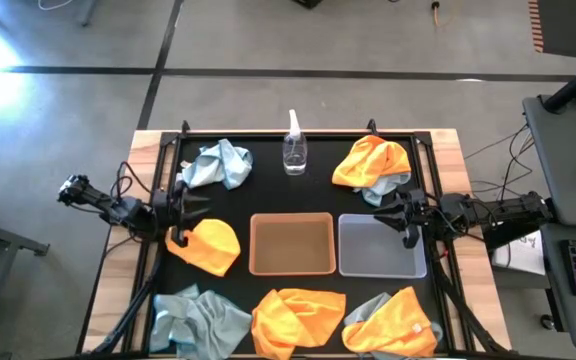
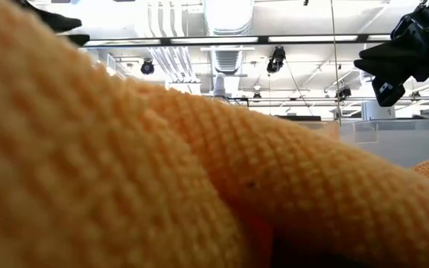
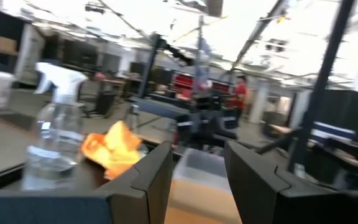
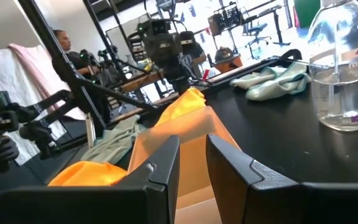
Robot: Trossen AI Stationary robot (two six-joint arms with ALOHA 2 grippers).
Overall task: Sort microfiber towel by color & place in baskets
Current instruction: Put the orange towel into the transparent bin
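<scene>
Right beside the tan basket, the orange towel lies just under the left hand, whose fingers gape empty; the right hand, narrowly parted, holds nothing.

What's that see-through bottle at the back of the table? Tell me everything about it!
It is a small clear spray bottle with a white trigger nozzle on top. It looks like plastic, with a rounded body, and you can see straight through it. It stands upright on the black table near the back edge, about midway across. A pale blue-grey towel lies to one side and an orange towel to the other. Nothing touches it.
</scene>
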